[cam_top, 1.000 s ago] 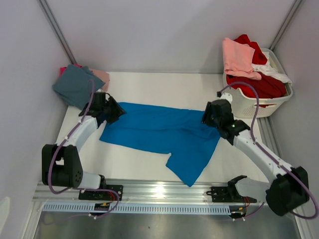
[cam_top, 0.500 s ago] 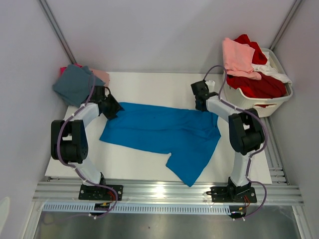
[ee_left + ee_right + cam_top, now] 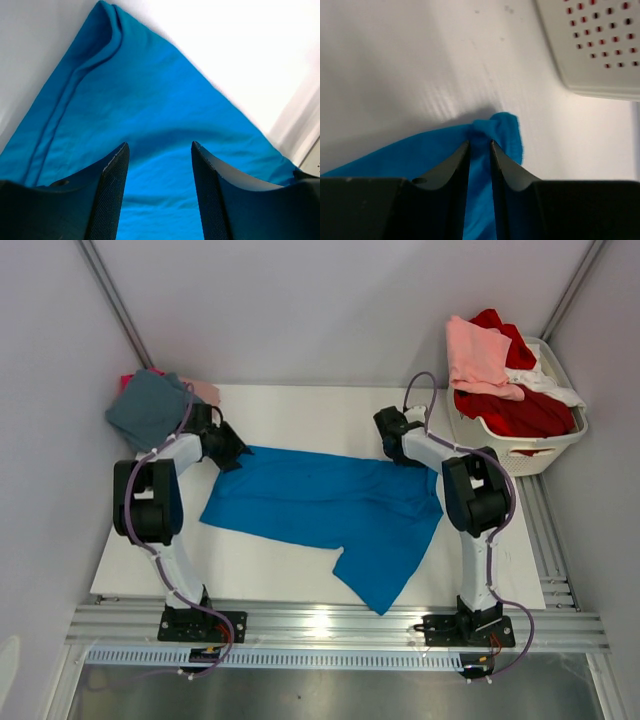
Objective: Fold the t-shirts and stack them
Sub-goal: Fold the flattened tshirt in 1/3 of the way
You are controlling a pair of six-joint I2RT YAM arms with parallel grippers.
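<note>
The bright blue t-shirt (image 3: 320, 502) lies spread across the white table, one part trailing toward the near edge. My left gripper (image 3: 230, 452) is at its far left corner. In the left wrist view it (image 3: 159, 145) is open, with the blue cloth (image 3: 150, 100) lying below and between the fingers. My right gripper (image 3: 395, 450) is at the shirt's far right corner. In the right wrist view it (image 3: 480, 143) is slightly open over a bunched fold of the blue cloth (image 3: 502, 131).
A dusty teal tee (image 3: 148, 410) lies on a pale pink one (image 3: 206, 391) at the far left corner. The white laundry basket (image 3: 505, 448) stands at the far right, holding red (image 3: 525, 410), pink (image 3: 478, 355) and white (image 3: 555, 388) tees; it also shows in the right wrist view (image 3: 600, 50). Walls close three sides.
Both arms have reached farther back. The right gripper came down at the shirt's far right corner and partly closed. The left gripper shifted slightly farther.
</note>
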